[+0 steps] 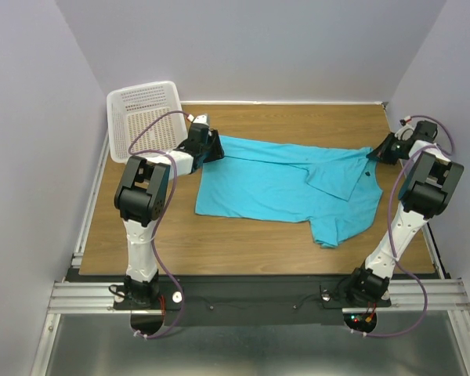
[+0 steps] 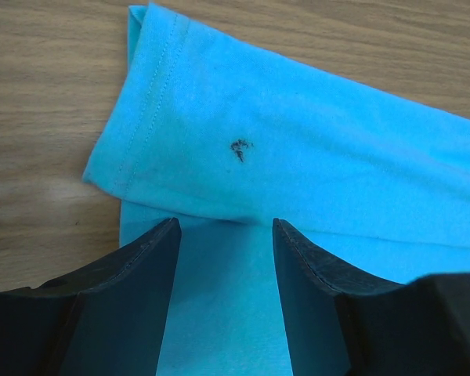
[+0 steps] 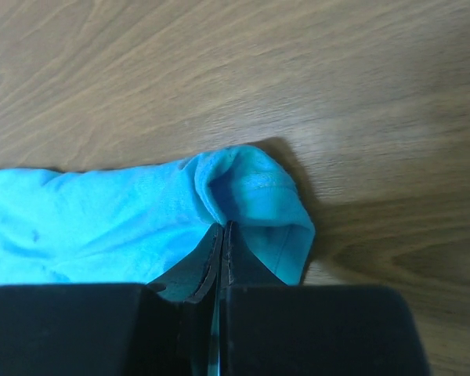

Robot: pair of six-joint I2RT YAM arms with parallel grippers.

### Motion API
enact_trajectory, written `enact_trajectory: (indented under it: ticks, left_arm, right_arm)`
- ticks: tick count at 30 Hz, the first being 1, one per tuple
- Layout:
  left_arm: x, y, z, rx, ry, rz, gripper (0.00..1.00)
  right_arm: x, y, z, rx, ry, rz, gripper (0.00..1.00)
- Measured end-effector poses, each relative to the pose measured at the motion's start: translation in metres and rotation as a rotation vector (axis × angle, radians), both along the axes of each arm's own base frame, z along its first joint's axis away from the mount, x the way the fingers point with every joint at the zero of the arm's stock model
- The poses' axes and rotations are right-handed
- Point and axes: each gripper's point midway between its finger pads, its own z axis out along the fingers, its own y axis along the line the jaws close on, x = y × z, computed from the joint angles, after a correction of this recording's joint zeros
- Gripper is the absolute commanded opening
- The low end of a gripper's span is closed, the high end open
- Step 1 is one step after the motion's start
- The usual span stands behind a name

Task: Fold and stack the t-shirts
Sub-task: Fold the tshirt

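One turquoise t-shirt (image 1: pixel 282 188) lies spread across the wooden table, partly folded, with a sleeve flap on its right half. My left gripper (image 1: pixel 217 149) hovers at the shirt's far left corner. In the left wrist view that gripper (image 2: pixel 225 223) is open, with flat cloth (image 2: pixel 298 141) between and beyond its fingers and a small dark mark (image 2: pixel 240 147) on the fabric. My right gripper (image 1: pixel 374 154) is at the shirt's far right edge. The right wrist view shows it (image 3: pixel 222 227) shut, pinching a bunched hem fold of the shirt (image 3: pixel 102 227).
A white perforated basket (image 1: pixel 145 110) stands tilted at the back left corner, just behind the left arm. Grey walls close in the table on three sides. Bare wood (image 1: pixel 243 243) lies between the shirt and the near edge.
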Motion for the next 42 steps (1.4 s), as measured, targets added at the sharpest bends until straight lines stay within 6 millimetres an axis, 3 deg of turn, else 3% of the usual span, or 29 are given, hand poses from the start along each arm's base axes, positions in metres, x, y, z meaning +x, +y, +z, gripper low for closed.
enact_trajectory:
  ticks: [10, 18, 20, 21, 22, 27, 31, 32, 37, 40, 42]
  left_arm:
    - [0.002, 0.001, 0.002, 0.007, -0.011, 0.000, 0.62]
    - [0.003, 0.001, 0.003, 0.011, -0.016, -0.001, 0.62]
    - [0.004, 0.001, 0.003, 0.012, -0.018, -0.003, 0.62]
    - [0.003, 0.001, 0.003, 0.012, -0.019, -0.006, 0.62]
    - [0.004, 0.000, 0.004, 0.012, -0.022, -0.010, 0.62]
    - [0.006, -0.009, 0.015, -0.011, -0.061, -0.064, 0.63]
    - [0.002, -0.019, 0.048, -0.053, -0.127, -0.129, 0.63]
    - [0.000, -0.022, 0.068, -0.072, -0.168, -0.150, 0.63]
    - [-0.013, -0.024, 0.147, -0.117, -0.341, -0.197, 0.65]
    - [-0.034, -0.015, 0.181, -0.123, -0.418, -0.199, 0.67]
    - [-0.054, -0.005, 0.199, -0.119, -0.464, -0.186, 0.72]
  right_arm:
    - [-0.001, -0.016, -0.010, -0.083, 0.049, -0.073, 0.01]
    - [0.004, -0.025, -0.007, -0.108, 0.051, -0.116, 0.01]
    - [0.004, -0.025, -0.006, -0.107, 0.051, -0.117, 0.09]
    - [0.004, -0.025, -0.006, -0.106, 0.051, -0.116, 0.24]
    - [0.004, -0.025, -0.006, -0.105, 0.050, -0.115, 0.29]
    - [0.004, -0.026, 0.000, -0.128, 0.031, -0.100, 0.43]
    - [0.006, -0.029, 0.036, -0.182, -0.036, -0.091, 0.52]
    - [0.006, -0.031, 0.057, -0.212, -0.076, -0.089, 0.52]
    - [-0.003, -0.026, 0.125, -0.310, -0.220, -0.061, 0.57]
    - [-0.017, -0.012, 0.145, -0.338, -0.277, 0.007, 0.60]
    - [-0.032, 0.003, 0.149, -0.346, -0.299, 0.089, 0.63]
